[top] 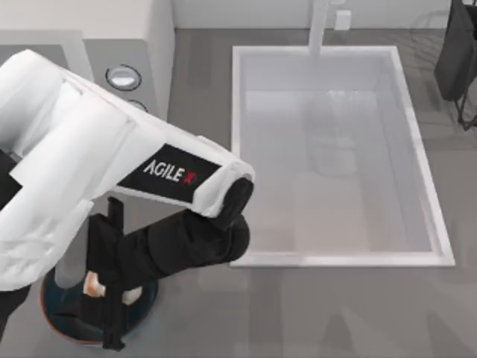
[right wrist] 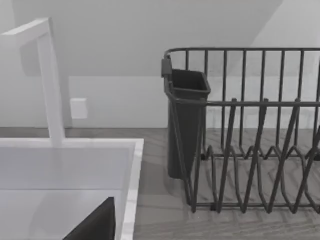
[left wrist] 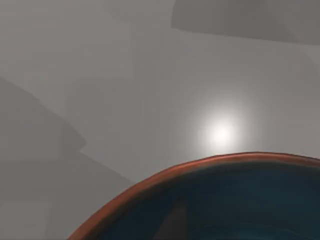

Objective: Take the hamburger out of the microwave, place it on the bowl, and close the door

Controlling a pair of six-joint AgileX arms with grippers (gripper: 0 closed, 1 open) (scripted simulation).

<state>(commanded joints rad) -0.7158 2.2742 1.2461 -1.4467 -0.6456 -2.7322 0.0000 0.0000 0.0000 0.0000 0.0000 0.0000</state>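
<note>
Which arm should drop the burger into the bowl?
The left arm, probably. Its pincer hangs right over the bowl at the table's front left, with the hamburger there between its fingers. The right arm is away near the dish rack.

White sink (top: pixel 417 246) mid-table, faucet (top: pixel 319 30) behind; dark dish rack (right wrist: pixel 250 150) (with cutlery cup (right wrist: pixel 186 125)) far right.

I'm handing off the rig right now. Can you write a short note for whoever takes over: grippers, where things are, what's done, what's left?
Left gripper: over the bowl at the table's front left, with the hamburger at its fingers; grip not clear.
Right arm: parked near the dish rack, by the sink.
Microwave: back left; door hidden by the left arm.
Done: hamburger out and above the bowl.
Left: confirm release into the bowl, then close the door.
</note>
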